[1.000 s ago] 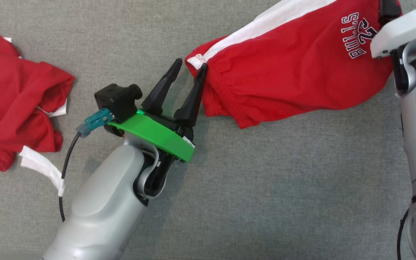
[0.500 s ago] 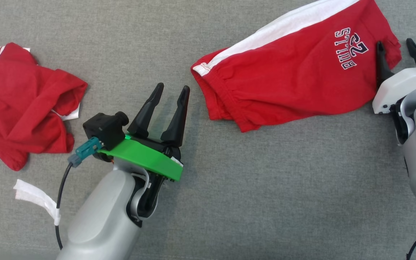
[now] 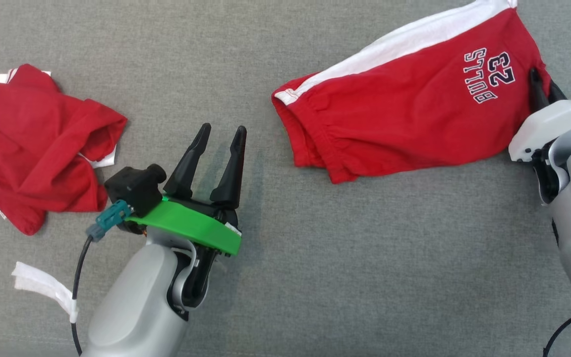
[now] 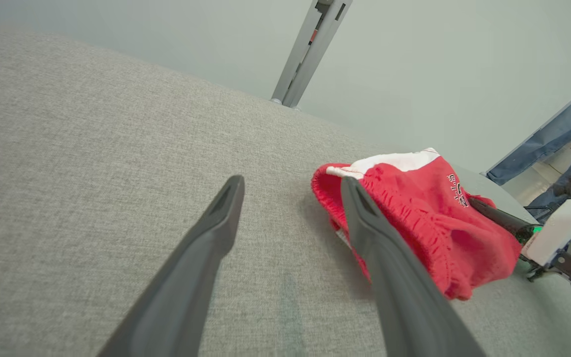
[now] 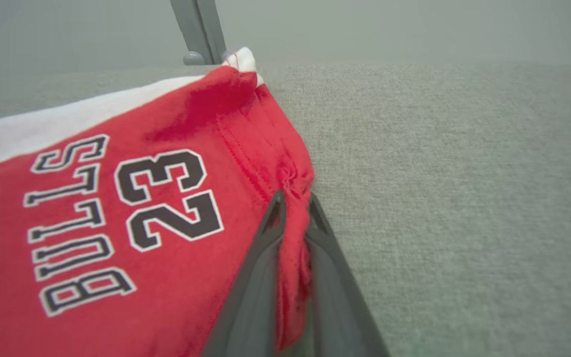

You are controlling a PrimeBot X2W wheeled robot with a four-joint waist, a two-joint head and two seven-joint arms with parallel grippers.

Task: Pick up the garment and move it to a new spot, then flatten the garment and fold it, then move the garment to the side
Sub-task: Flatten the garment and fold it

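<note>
The garment (image 3: 404,109) is a pair of red shorts with a white side stripe and a "BULLS 23" print, lying flat on the grey cloth surface at the upper right. My right gripper (image 3: 541,85) is shut on its right-hand hem; in the right wrist view a fold of red fabric (image 5: 293,248) is pinched between the fingers of that gripper (image 5: 295,198). My left gripper (image 3: 223,129) stands open and holds nothing, a short way left of the gathered waistband. In the left wrist view, the garment (image 4: 429,223) lies just right of the left gripper (image 4: 291,182).
A second, crumpled red garment (image 3: 32,144) lies at the far left. A white strip (image 3: 42,287) hangs by the left arm's cable. A grey post (image 4: 310,44) stands beyond the surface's far edge. Blue denim (image 4: 553,134) shows at the right.
The right gripper has closed on the garment's hem. The left gripper has drawn back from the waistband, which it touched before. The head camera has shifted as well.
</note>
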